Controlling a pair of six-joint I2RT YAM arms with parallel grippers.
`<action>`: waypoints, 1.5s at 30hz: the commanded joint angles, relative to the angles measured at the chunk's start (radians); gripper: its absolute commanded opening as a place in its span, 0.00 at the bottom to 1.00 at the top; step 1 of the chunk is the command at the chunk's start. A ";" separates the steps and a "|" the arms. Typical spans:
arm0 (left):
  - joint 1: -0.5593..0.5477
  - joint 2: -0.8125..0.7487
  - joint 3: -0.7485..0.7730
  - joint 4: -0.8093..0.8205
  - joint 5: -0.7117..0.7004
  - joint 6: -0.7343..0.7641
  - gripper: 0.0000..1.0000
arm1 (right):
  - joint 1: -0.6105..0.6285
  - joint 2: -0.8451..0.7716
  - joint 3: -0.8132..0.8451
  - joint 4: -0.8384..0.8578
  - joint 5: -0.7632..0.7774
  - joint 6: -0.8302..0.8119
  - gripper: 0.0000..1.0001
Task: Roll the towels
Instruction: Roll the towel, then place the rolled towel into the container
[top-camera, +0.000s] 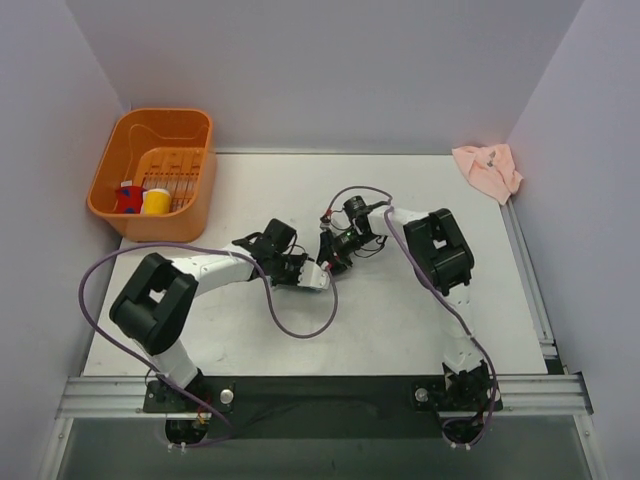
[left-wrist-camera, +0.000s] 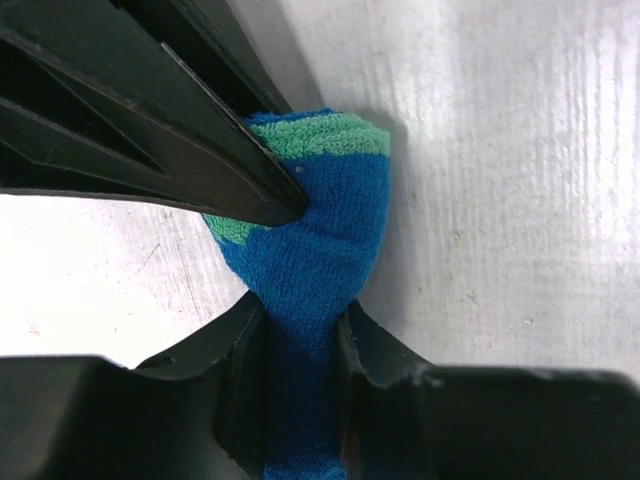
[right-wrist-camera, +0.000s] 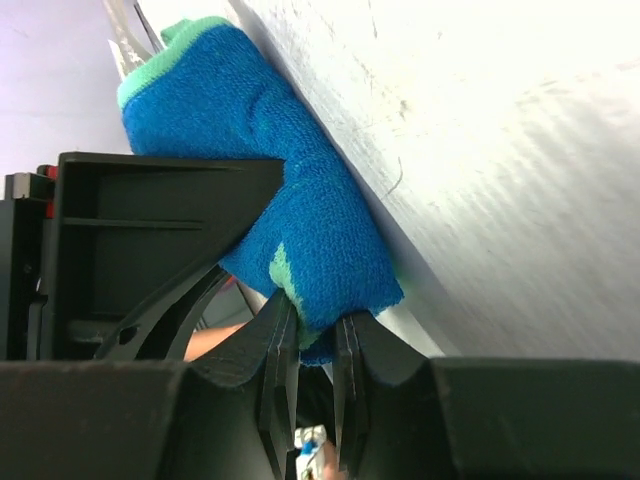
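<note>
Your left gripper (left-wrist-camera: 300, 325) is pinching the blue and green towel (left-wrist-camera: 320, 240), its two fingers closing narrowly on a bunched blue neck of the cloth, with the rest of the cloth bulging out beyond the tips against the white table (top-camera: 400, 310). Your right gripper (right-wrist-camera: 312, 335) is gripping the same towel from the other side, its fingers standing almost together on a lower edge of the cloth, and in the left wrist view its dark fingertips (left-wrist-camera: 250, 190) are pressing into the towel's green end. Both grippers are meeting near the middle of the table, tip to tip, and from above they are hiding the towel between them. The pink towel (top-camera: 487, 170) is lying crumpled at the far right corner, well apart from both arms. At the far left an orange basket (top-camera: 105, 205) is holding a rolled yellow towel (top-camera: 155, 201) and a small red and blue object (top-camera: 127, 198).
</note>
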 joint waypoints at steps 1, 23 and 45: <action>-0.012 0.060 0.029 -0.157 0.042 -0.056 0.15 | -0.034 -0.013 0.059 0.010 -0.007 0.015 0.07; 0.524 0.113 0.821 -0.519 0.360 -0.962 0.00 | -0.309 -0.329 -0.003 -0.217 0.073 -0.188 1.00; 0.896 0.390 1.106 -0.372 0.102 -1.366 0.00 | -0.335 -0.350 -0.020 -0.321 0.277 -0.335 1.00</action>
